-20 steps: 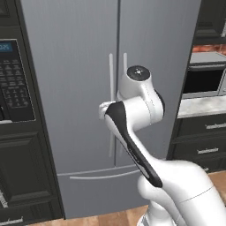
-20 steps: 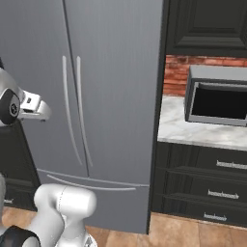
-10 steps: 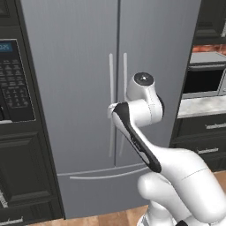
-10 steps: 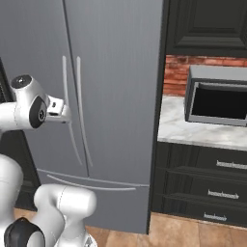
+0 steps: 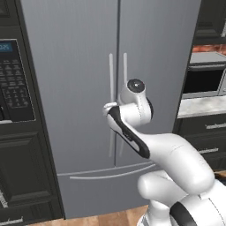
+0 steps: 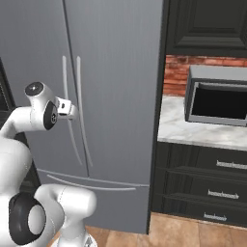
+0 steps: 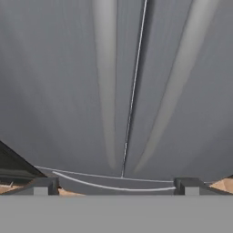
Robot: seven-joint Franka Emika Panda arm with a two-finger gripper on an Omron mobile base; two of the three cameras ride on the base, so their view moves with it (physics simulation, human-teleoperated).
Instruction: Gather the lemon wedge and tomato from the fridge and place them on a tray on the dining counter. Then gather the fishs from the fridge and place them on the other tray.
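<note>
1. The fridge (image 5: 119, 88) stood in front of the robot with both doors shut, the seam between them running straight down and the bottom drawer (image 5: 110, 185) closed as well.
2. Its two long handles (image 6: 72, 106) flanked that seam; in the hand view the left handle (image 7: 105, 82) and the right handle (image 7: 182, 82) ran down on either side of the door seam (image 7: 134, 86).
3. Judged from this, the task was at its very start: no door was open, so the lemon wedge, the tomato and the fish were presumably inside, and none had reached a tray.
4. Everything was left to do: open a door, fetch the wedge and tomato to one tray, then the fish to the other.
5. The claw (image 7: 113, 185) was spread as wide as it goes, its two tips (image 7: 43, 186) far apart at the bottom of the hand view, with nothing between them.
6. It held nothing. In the right base view the claw (image 6: 72, 111) sat just beside the handles; whether it touched one I could not tell.
</note>
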